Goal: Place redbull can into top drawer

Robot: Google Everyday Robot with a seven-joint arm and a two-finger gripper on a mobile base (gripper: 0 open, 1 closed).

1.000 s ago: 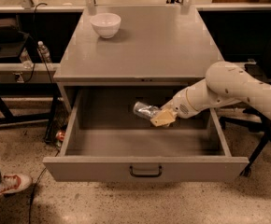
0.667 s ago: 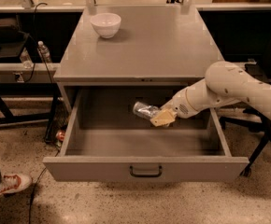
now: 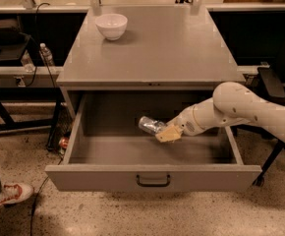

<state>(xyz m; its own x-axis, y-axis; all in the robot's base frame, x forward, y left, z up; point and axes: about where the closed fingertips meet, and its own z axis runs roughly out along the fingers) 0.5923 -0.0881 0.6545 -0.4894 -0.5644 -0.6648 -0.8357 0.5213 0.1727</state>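
Though half-hidden, claw around redbull can

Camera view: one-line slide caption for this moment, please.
Gripper holds the redbull can tilted inside the open top drawer; a white bowl sits on the cabinet top.

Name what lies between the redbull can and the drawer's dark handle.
Only the top drawer's bare floor and front panel, in the camera view. The gripper holds the redbull can inside the drawer, near its middle.
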